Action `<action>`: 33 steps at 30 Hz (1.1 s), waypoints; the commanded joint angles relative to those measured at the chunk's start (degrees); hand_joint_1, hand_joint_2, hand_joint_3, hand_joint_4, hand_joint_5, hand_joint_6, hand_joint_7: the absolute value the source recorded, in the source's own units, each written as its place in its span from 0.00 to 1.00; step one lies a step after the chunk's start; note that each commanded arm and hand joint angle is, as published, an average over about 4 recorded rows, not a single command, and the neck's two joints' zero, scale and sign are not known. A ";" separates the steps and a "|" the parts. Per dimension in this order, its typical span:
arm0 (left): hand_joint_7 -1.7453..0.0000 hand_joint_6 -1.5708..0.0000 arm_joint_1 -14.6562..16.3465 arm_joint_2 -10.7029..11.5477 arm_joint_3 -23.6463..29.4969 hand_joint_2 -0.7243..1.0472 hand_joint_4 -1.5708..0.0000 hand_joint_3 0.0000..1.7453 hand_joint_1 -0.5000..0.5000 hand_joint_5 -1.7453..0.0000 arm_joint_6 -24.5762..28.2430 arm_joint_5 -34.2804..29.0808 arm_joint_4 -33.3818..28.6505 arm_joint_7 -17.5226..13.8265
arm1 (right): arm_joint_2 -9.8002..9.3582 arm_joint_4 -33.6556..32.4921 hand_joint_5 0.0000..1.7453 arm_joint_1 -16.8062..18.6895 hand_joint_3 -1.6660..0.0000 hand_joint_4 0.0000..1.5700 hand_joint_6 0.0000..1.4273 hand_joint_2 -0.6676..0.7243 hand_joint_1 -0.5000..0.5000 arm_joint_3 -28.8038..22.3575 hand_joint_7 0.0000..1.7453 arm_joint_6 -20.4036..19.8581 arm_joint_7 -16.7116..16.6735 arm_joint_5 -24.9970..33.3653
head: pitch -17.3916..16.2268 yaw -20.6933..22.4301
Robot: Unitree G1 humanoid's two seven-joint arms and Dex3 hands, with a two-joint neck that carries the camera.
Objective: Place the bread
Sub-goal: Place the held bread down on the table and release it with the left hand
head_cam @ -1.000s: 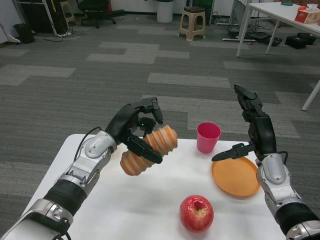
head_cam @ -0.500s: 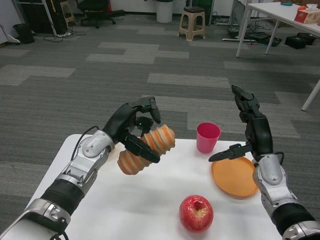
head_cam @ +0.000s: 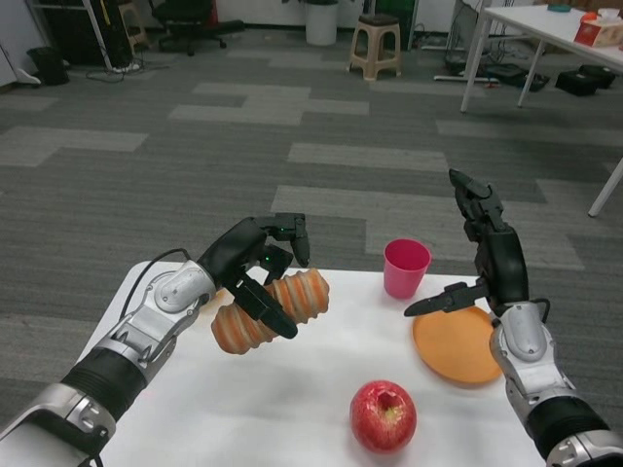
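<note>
Bread: the ridged orange loaf (head_cam: 270, 309) sits left of centre in the frame, lifted clear of the white table (head_cam: 292, 409), tilted with its right end higher.
Left hand: the left hand (head_cam: 255, 265) grips the loaf from above — fingers curled over the top, one dark finger crossing its front.
Right hand: the right hand (head_cam: 484, 255) is spread and empty, raised at the right of the frame above the orange plate (head_cam: 459, 344).
Nearby: a pink cup (head_cam: 406, 267) stands just left of the plate; a red apple (head_cam: 383, 414) lies at lower centre.
Risk: the grip covers only the loaf's upper middle, so I judge it could roll or slip out if the fingers loosen before it touches down. A swing toward the plate could clip the cup or nudge the apple.
Change: against the earlier pictures, the loaf and left hand are lower and further left; the right hand has barely moved.
</note>
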 commanded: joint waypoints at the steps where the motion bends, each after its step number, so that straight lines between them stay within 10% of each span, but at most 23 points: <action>1: 0.04 0.53 -1.32 0.88 -3.12 0.55 0.00 0.05 1.00 0.00 0.04 -0.06 5.95 0.01 | 0.06 1.48 0.00 -1.91 0.95 0.00 0.00 0.55 0.21 -0.02 0.28 -0.23 -0.18 0.09 | -0.21 -0.03; 18: 0.04 0.53 -10.40 -4.15 -10.86 0.55 0.00 0.05 1.00 0.00 -10.70 -1.89 38.10 8.91 | 0.23 5.50 0.00 -4.04 0.95 0.00 0.00 0.55 0.21 0.50 0.27 -0.15 -0.18 0.09 | -1.89 0.31; 28: 0.04 0.68 -10.55 -4.63 -12.39 0.55 0.07 0.05 1.00 0.00 -9.82 -1.91 39.42 10.29 | 0.08 5.85 0.00 -4.35 0.95 0.00 0.00 0.55 0.21 0.50 0.27 -0.15 -0.18 0.09 | -1.41 0.21; 33: 0.04 0.78 -10.75 -4.63 -12.59 0.55 0.33 0.05 1.00 0.00 -7.98 -1.60 39.46 10.25 | -0.03 6.56 0.00 -4.87 0.95 0.00 0.00 0.55 0.21 0.50 0.27 -0.15 -0.22 0.09 | -1.30 0.20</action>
